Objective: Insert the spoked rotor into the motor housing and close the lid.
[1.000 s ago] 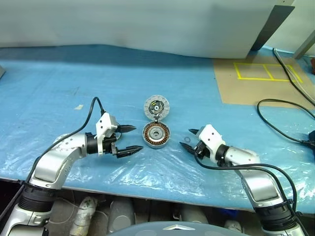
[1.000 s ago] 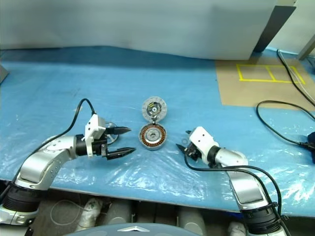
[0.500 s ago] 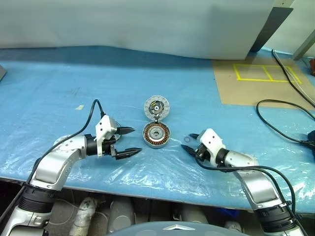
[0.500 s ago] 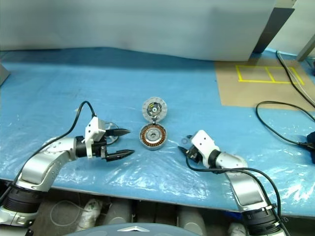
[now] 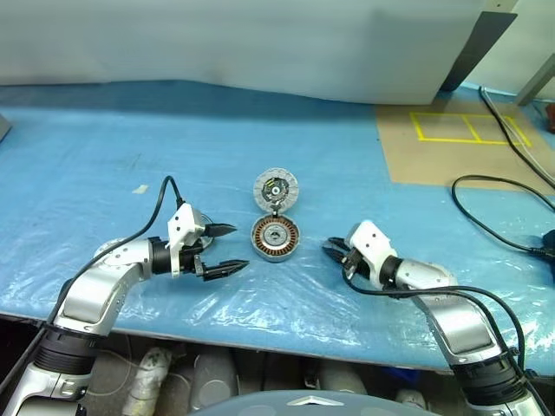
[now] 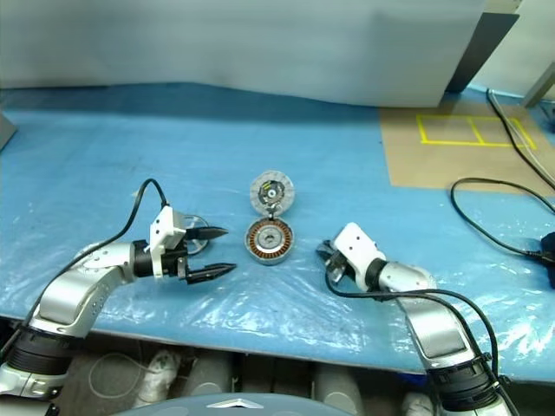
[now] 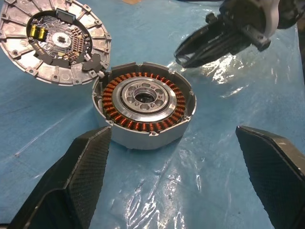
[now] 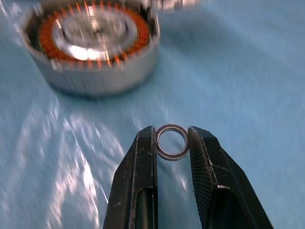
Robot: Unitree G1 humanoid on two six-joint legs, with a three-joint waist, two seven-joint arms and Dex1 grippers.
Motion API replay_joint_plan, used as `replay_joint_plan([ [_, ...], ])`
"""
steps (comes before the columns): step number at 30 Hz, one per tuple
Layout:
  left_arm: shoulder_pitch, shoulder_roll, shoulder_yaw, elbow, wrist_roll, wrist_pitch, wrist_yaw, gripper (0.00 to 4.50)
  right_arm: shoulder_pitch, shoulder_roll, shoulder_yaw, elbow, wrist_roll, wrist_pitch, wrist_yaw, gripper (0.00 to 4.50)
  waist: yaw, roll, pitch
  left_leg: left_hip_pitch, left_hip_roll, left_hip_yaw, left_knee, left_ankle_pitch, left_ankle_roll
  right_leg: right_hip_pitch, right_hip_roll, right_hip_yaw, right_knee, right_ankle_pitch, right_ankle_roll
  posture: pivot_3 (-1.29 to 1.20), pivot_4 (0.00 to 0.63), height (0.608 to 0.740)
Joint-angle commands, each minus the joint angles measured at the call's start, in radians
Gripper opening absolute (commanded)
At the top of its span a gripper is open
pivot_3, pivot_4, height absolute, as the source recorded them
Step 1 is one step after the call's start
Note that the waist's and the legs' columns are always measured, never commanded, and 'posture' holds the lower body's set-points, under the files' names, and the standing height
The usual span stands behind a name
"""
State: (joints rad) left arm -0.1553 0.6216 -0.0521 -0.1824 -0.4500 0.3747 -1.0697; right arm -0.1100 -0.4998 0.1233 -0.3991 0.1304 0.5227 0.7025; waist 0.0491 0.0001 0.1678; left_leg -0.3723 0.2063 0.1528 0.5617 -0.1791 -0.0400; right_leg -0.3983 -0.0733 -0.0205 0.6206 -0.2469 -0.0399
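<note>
Right gripper [image 8: 171, 143] pinches a small ring washer [image 8: 171, 141] just beside the motor housing [image 7: 144, 103]; left gripper [image 5: 227, 250] gapes empty on the other side. Lid [image 7: 55, 40] lies open, touching the housing rim. Carry the ring level and centre it over the hub before letting go, or it may slip out.

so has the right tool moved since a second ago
Yes. The right tool has closed on the small ring washer but not yet lifted it off the blue sheet; the motor housing has stayed put.

housing [image 6: 268, 240] between 2 grippers
</note>
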Motion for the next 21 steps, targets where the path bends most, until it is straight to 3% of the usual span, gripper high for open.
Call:
replay_joint_plan([
  [1, 0.007, 0.001, 0.01, -0.036, -0.019, -0.013, -0.012, 4.39, -0.093, -0.007, -0.043, -0.106, 0.128, 0.098, 0.048, 0.55, 0.0, 0.0, 0.0, 0.0, 0.0, 0.0, 0.0, 0.0, 0.0, 0.0, 0.0, 0.0, 0.0, 0.0, 0.0, 0.0, 0.15, 0.74],
  [6, 0.016, -0.001, 0.014, -0.021, -0.009, -0.036, -0.014, 4.39, -0.221, 0.004, -0.045, -0.066, 0.292, 0.225, 0.127, 0.55, 0.002, 0.0, 0.0, -0.001, 0.0, 0.0, 0.0, 0.0, 0.0, 0.0, 0.0, 0.0, -0.001, 0.0, 0.0, 0.0, 0.15, 0.74],
  [14, 0.057, -0.007, 0.028, -0.041, 0.0, -0.084, 0.007, 4.39, -0.35, 0.006, 0.171, 0.235, 0.129, -0.006, 0.232, 0.55, 0.001, 0.0, 0.0, -0.001, 0.0, 0.0, 0.0, 0.0, 0.0, -0.001, 0.0, -0.001, 0.0, 0.0, 0.0, 0.0, 0.15, 0.74],
  [21, 0.073, -0.015, 0.036, -0.071, -0.007, -0.093, 0.031, 4.39, -0.41, 0.045, 0.216, 0.359, 0.088, -0.107, 0.29, 0.55, -0.001, 0.0, 0.0, -0.004, 0.0, 0.0, 0.001, 0.0, 0.0, -0.003, 0.0, -0.001, 0.0, 0.0, 0.0, 0.0, 0.15, 0.74],
])
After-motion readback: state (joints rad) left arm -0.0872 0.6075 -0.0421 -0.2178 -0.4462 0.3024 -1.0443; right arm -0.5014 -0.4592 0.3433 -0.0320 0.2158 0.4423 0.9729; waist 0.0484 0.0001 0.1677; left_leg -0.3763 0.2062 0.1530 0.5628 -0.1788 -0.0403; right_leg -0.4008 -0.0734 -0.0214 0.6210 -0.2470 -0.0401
